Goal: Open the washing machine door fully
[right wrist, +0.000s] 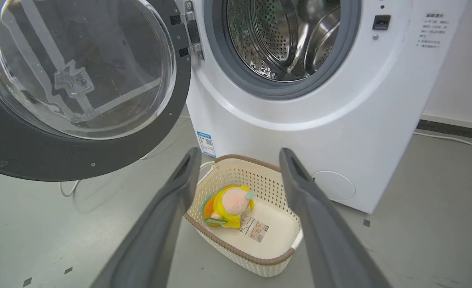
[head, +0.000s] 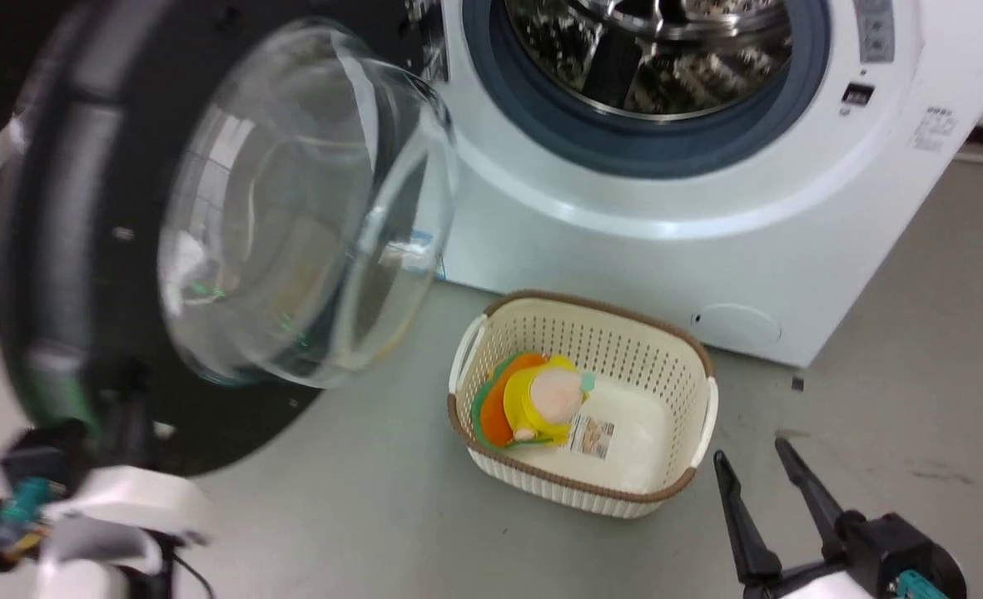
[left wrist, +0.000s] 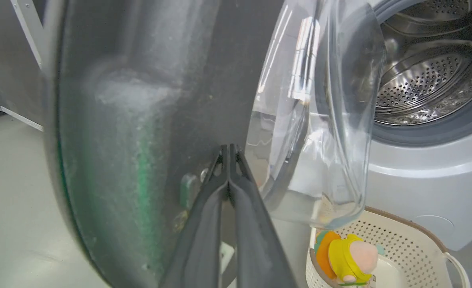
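Note:
The washing machine door (head: 58,249), a black disc with a bulging clear glass bowl (head: 308,208), stands swung out to the left of the white washing machine (head: 624,249). Its steel drum (head: 657,58) is exposed. My left gripper (head: 129,391) is blurred at the door's lower edge. In the left wrist view the left gripper (left wrist: 228,149) is shut, its tips against the door's (left wrist: 120,120) inner black face beside the glass. My right gripper (head: 753,457) hangs open at the lower right, over the floor. The right wrist view shows the right gripper (right wrist: 239,154) open, with the door (right wrist: 80,160) at upper left on its metal hinge (right wrist: 192,32).
A cream laundry basket (head: 599,306) with a brown rim sits on the grey floor just in front of the machine, holding a yellow and orange soft toy (head: 541,399). A thin cable (right wrist: 68,188) lies on the floor under the door. A wall runs behind the machine's right side.

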